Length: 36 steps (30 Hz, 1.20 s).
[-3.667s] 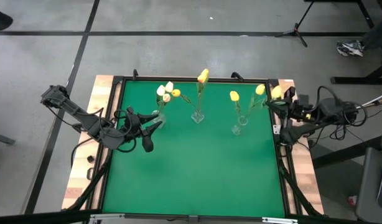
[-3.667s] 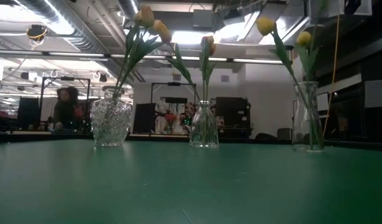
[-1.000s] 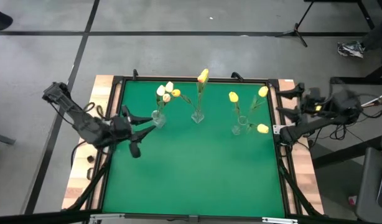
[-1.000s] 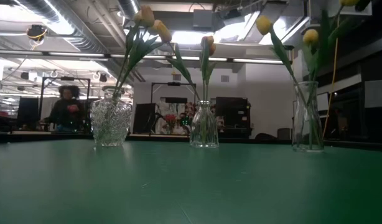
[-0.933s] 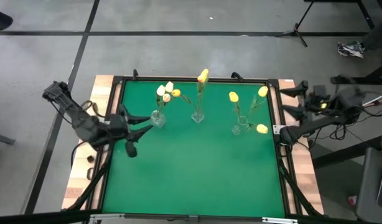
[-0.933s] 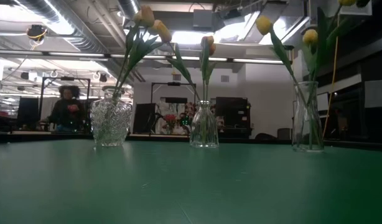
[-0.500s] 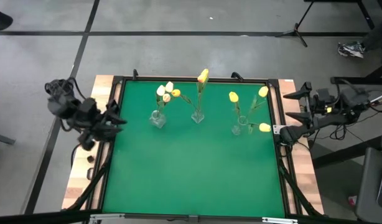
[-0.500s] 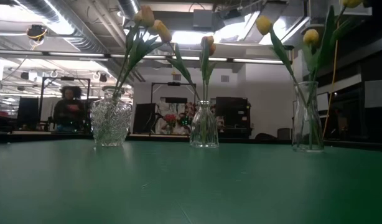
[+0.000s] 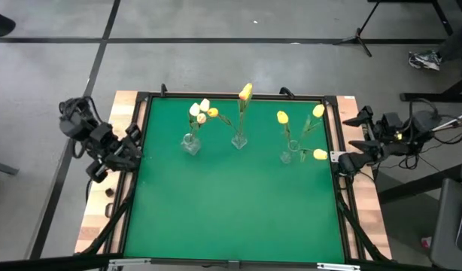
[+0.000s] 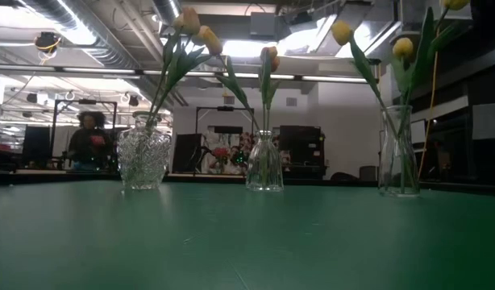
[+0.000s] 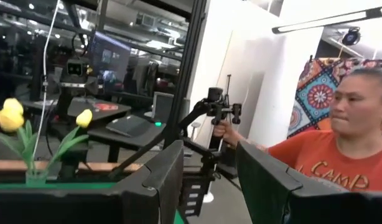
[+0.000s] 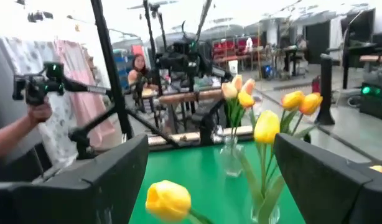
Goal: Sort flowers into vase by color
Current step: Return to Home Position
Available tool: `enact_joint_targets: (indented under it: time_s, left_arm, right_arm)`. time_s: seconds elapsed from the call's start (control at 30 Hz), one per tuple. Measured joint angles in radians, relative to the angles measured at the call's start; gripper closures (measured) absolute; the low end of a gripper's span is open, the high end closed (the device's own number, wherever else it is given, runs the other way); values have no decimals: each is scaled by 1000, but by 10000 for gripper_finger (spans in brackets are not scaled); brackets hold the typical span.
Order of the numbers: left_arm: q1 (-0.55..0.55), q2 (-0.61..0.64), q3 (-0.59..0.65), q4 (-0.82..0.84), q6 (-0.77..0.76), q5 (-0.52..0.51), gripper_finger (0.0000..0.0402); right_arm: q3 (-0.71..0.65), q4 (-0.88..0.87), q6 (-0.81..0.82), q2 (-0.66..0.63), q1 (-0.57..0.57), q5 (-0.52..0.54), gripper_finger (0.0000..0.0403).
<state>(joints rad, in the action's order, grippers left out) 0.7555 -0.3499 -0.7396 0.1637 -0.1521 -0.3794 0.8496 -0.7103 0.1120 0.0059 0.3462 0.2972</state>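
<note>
The left arm sits folded at the left edge of the table [image 9: 231, 203], left gripper [image 9: 132, 143] over the border, fingers parted (its wrist view shows a clear gap). The right arm is tucked beyond the right edge, right gripper [image 9: 360, 129] spread wide, pointing inward.

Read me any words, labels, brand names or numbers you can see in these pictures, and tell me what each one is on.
"CAMP": on the front of the person's orange shirt, left wrist view; a letter before it may be an "L", and the rest is cut off.
Small lit display in the room behind, left wrist view: too blurred to read.
Nothing else legible in any view.
</note>
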Motion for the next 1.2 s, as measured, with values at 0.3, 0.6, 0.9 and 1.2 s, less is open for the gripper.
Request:
enact_joint_targets:
  time_s: [0.3,0.6,0.9,1.2]
  left_arm:
    - [0,133,279,-221,-21,58,256]
    - [0,274,538,-473,-25,117,256]
    - [-1,347,690,-630,-29,158,256]
    - [0,347,733,-670,-60,277,256]
  right_arm:
    - [-169,180,0,-1,0,5,56]
    - [-393,379,70,-2,0,2,56]
    - [-486,486,92,-2,0,39,56]
    - [-599,593,99,-2,0,32,56]
